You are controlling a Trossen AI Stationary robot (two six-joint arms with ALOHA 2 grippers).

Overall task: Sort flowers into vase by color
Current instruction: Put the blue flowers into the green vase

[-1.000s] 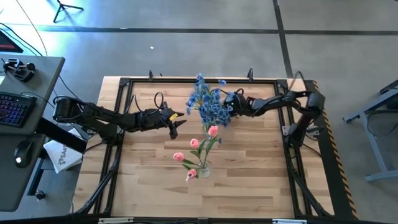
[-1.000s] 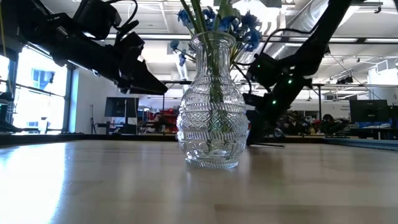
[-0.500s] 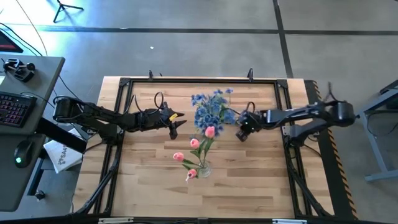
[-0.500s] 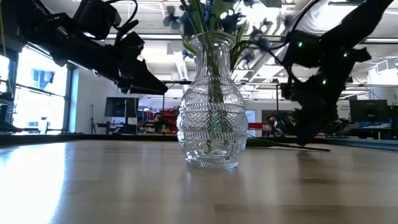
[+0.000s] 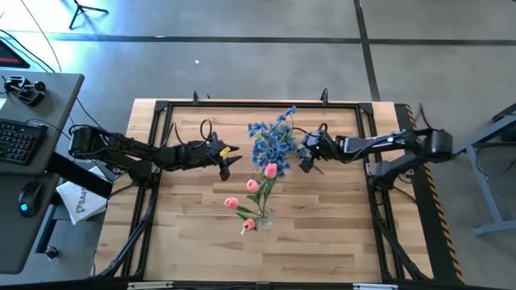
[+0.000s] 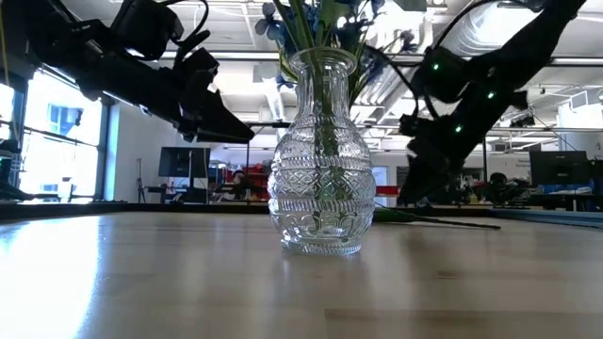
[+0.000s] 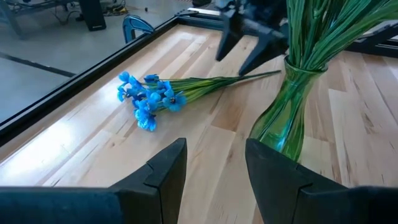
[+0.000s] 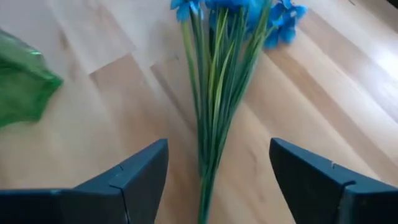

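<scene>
A blue spray lies flat on the table, its blossoms toward the far side and its stems running toward my right gripper. My right gripper hangs open over the stem end with a finger on either side, touching nothing. A glass vase holds many green stems. In the high view pink tulips lean out of a vase, and blue blossoms cluster behind them. My left gripper waits open, left of the flowers.
A black frame runs round the wooden table top. Bare wood lies on the near side and left of the vase. A desk with a keyboard stands off the table's left edge.
My right gripper has drawn back from the blue blossoms toward the table's right and near side. It has opened and let go of the blue spray. The spray now lies on the table with its stem end under the gripper.
</scene>
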